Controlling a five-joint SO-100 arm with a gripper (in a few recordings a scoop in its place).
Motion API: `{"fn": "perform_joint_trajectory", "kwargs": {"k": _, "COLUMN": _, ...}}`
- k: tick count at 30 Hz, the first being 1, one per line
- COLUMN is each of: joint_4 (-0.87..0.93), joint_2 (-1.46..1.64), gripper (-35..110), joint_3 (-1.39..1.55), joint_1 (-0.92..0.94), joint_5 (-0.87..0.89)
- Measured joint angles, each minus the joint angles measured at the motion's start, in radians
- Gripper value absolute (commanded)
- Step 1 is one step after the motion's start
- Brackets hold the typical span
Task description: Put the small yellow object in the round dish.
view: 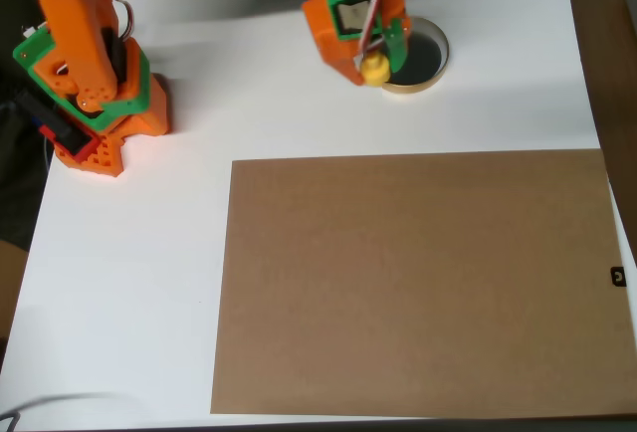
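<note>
While you look down from the overhead view, your claw point(382, 62) sits at the left edge of the round dish point(430, 62), clenched on the small yellow object point(374, 69). That piece is glossy bright-yellow plastic, rounded, pinched between an orange finger and a green one; it overlaps the dish's left rim in this view, but you can't tell whether it touches the dish. Dish is shallow and circular, with a thin tan-gold rim and a dark, near-black inside, partly hidden by the claw. Arm is blocky orange and green printed plastic, matte; its base point(95, 104) stands on the counter's upper left. Counter point(129, 283) is smooth flat white. Flat matte brown rectangular sheet point(418, 283), cardboard-like, covers the lower right, well apart from the dish.
</note>
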Motion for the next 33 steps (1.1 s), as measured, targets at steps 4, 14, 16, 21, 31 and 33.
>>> {"fn": "perform_joint_trajectory", "kwargs": {"k": 4, "joint_4": 0.0, "joint_2": -0.052, "gripper": 0, "joint_3": -0.087, "joint_1": -0.021, "joint_5": 0.029}}
{"fn": "perform_joint_trajectory", "kwargs": {"k": 14, "joint_4": -0.049, "joint_2": -0.114, "gripper": 0, "joint_3": -0.114, "joint_1": -0.066, "joint_5": 0.121}}
{"fn": "perform_joint_trajectory", "kwargs": {"k": 16, "joint_4": -0.061, "joint_2": -0.124, "gripper": 0, "joint_3": -0.124, "joint_1": -0.075, "joint_5": 0.129}}
{"fn": "perform_joint_trajectory", "kwargs": {"k": 21, "joint_4": -0.069, "joint_2": -0.161, "gripper": 0, "joint_3": -0.141, "joint_1": -0.078, "joint_5": 0.129}}
{"fn": "perform_joint_trajectory", "kwargs": {"k": 31, "joint_4": -0.086, "joint_2": -0.204, "gripper": 1, "joint_3": -0.161, "joint_1": -0.135, "joint_5": 0.152}}
{"fn": "perform_joint_trajectory", "kwargs": {"k": 33, "joint_4": -0.086, "joint_2": -0.219, "gripper": 6, "joint_3": -0.17, "joint_1": -0.137, "joint_5": 0.152}}
